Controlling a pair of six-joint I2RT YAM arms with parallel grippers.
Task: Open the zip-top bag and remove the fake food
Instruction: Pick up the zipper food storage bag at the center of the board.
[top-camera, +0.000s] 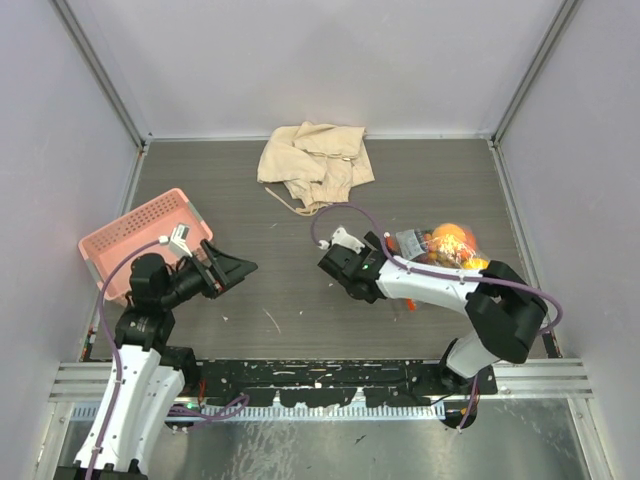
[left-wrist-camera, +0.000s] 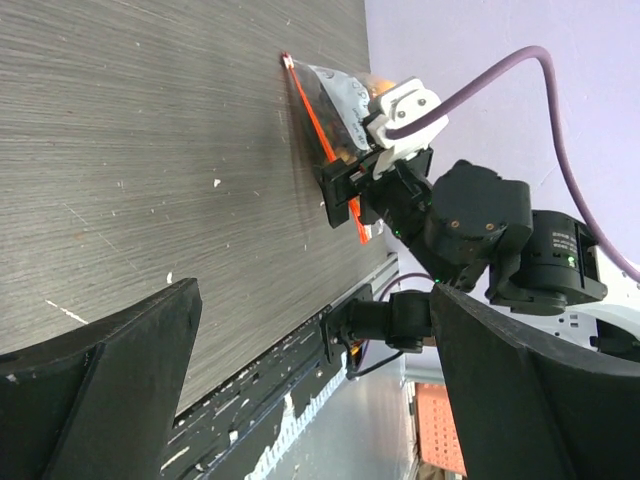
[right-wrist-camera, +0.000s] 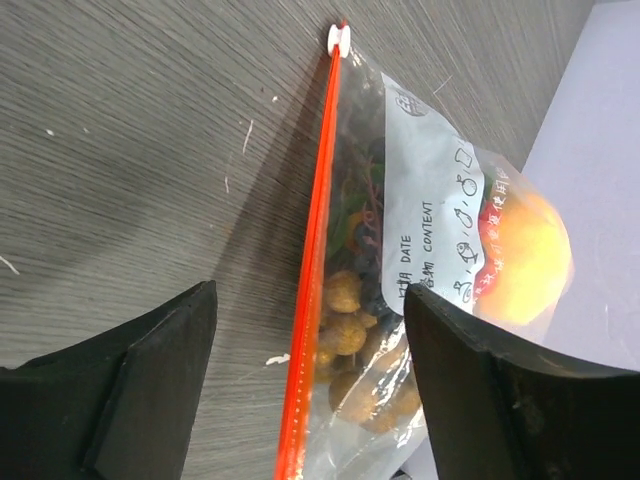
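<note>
Right end effector (top-camera: 385, 248) first. In the top view it's just right of centre, doubled back toward the zip-top bag (top-camera: 415, 243). The bag lies on the desk (top-camera: 280, 200) at mid-right with the fake food (top-camera: 452, 238) inside it. The left end effector (top-camera: 228, 270) hangs at mid-left, jaws spread and empty, well apart from the bag and near the pink basket (top-camera: 140, 235). A beige cloth (top-camera: 315, 160) sits up at top centre.

Left wrist view: its own fingers are wide apart along the bottom with nothing between them. In the upper middle, the right end effector (left-wrist-camera: 340, 195) is right at the bag's orange zip strip (left-wrist-camera: 305, 100).

Right wrist view: the fingers are apart, one at each bottom corner. The zip strip (right-wrist-camera: 322, 200) runs up between them and, as far as I can see, isn't pinched. The white slider (right-wrist-camera: 340, 38) is at top centre. A tan berry cluster (right-wrist-camera: 350, 320) and an orange fruit (right-wrist-camera: 525, 255) show through the plastic right of the strip.

My take: the bag looks sealed, so this is the grab-the-zip step. I'd square the jaws across the strip and clamp only the plastic, not the fruit. Then I'd bring the left one over to work the slider.
</note>
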